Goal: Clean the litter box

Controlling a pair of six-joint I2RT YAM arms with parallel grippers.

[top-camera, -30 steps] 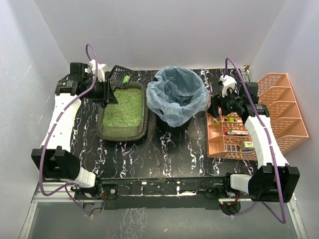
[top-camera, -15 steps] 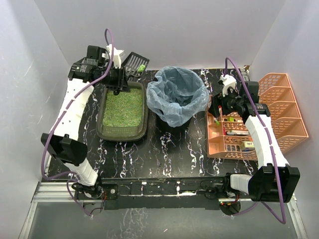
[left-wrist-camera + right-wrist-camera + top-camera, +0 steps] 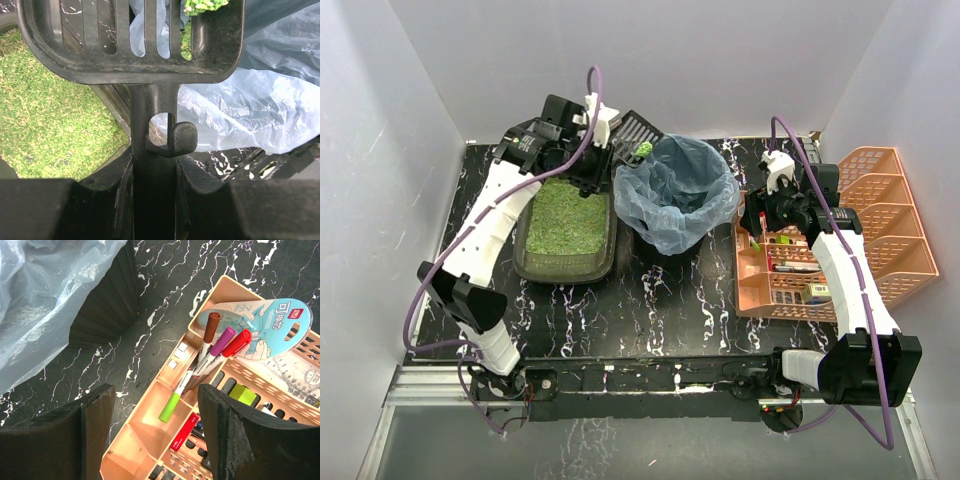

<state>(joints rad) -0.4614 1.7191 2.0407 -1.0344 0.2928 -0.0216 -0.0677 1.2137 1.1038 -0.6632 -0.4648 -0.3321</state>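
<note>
The litter box [image 3: 565,262], a dark olive tray of green litter, lies at the back left; its litter shows in the left wrist view [image 3: 45,130]. My left gripper [image 3: 603,143] is shut on the handle of a black slatted scoop [image 3: 638,131], held above the gap between tray and bin. A green clump [image 3: 644,149] lies on the scoop blade near the bin's left rim; it also shows in the left wrist view [image 3: 205,5]. The scoop [image 3: 130,40] fills that view, and the gripper [image 3: 154,200] clamps its handle. My right gripper [image 3: 760,215] is open and empty above the orange organiser [image 3: 150,435].
A round bin lined with a translucent blue bag [image 3: 678,190] stands in the middle back, right of the tray. The orange slatted organiser [image 3: 883,195] holds markers [image 3: 210,352] and small items at the right. White walls enclose the table on three sides.
My left arm has lifted the scoop with the green clump out of the tray and carried it right to the bin's rim. The right arm has not moved.
</note>
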